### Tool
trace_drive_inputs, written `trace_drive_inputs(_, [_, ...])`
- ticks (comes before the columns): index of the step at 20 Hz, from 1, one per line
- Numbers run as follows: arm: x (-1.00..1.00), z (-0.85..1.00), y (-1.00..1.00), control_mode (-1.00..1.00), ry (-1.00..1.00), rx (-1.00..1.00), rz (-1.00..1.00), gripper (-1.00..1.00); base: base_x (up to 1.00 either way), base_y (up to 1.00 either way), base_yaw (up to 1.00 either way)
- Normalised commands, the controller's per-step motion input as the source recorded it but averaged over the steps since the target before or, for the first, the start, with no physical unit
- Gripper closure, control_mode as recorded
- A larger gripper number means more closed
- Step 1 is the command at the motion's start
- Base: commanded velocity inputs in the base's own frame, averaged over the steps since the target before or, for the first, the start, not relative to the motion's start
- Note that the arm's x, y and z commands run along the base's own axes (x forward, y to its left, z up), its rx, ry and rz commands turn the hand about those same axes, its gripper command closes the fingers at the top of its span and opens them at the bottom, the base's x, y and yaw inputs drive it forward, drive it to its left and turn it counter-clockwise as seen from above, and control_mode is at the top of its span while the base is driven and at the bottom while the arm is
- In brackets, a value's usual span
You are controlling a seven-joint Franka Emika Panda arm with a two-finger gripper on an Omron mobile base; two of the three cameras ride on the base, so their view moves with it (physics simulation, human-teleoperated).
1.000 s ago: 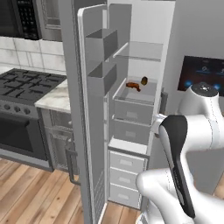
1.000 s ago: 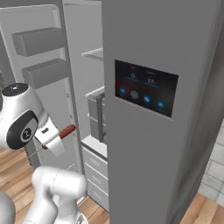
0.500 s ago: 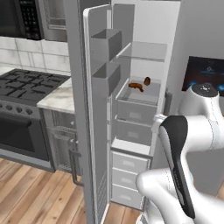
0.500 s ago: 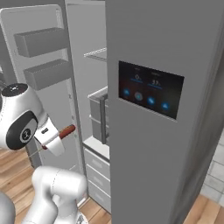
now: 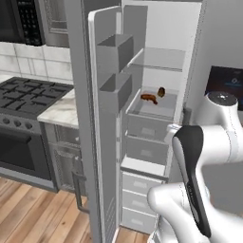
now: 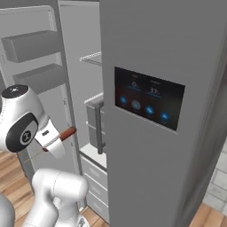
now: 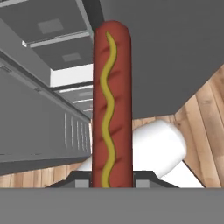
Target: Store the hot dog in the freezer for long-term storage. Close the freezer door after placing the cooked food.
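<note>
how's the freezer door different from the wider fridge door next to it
The freezer door stands swung open, while the wider door is shut. The freezer door is tall and narrow; the wider door is clearly broader. The freezer door shows its inner face with grey bins, whereas the wider door shows its front with a dark display panel lit with blue icons. Both are plain grey.

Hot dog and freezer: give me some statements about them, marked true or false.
1. The jaws are shut on the hot dog. True.
2. The freezer door is closed. False: it stands open.
3. The hot dog bears a wavy yellow line. True.
4. The freezer holds no food. False: a slim brown piece and a rounder brown lump lie inside.
</note>
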Motion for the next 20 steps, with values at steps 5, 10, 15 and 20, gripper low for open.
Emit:
trace_drive_inputs(5, [0.0,0.0,0.0,1.0,0.0,0.0,0.0,1.0,0.28,0.33,0.0])
trace_drive_inputs(10, [0.0,0.0,0.0,1.0,0.0,0.0,0.0,1.0,0.02,0.08,0.0])
trace_drive_inputs(15, [0.12,0.0,0.0,-1.0,0.0,0.0,0.0,1.0,0.0,0.0,0.0])
trace_drive_inputs(20, [0.59,-0.03,0.01,-1.0,-0.09,-0.06,0.03,1.0,0.0,0.0,0.0])
